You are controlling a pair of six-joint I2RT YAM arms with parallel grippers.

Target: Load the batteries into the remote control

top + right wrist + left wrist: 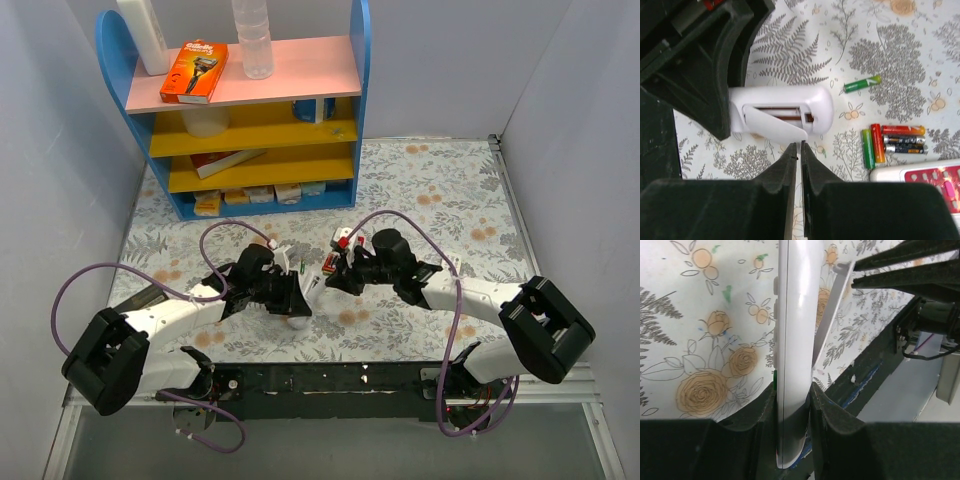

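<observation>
A: State of left gripper (792, 400)?
B: Clamped on the slim white plastic remote control (795, 315).
A: And right gripper (800, 150)?
B: Narrow, pinching the tip of the thin white battery cover (775, 125), flap lifted off the remote's back.
A: Batteries?
B: Small red-and-green cylindrical batteries (892, 141) lie loose on the floral table (900, 50), near the remote, not touching it.

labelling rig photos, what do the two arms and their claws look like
Left arm and right arm match: white link shells, bulky black joint housings, a purple cable looping along each. The left claw and right claw are matte black with two tapered fingers. No markings visible.
</observation>
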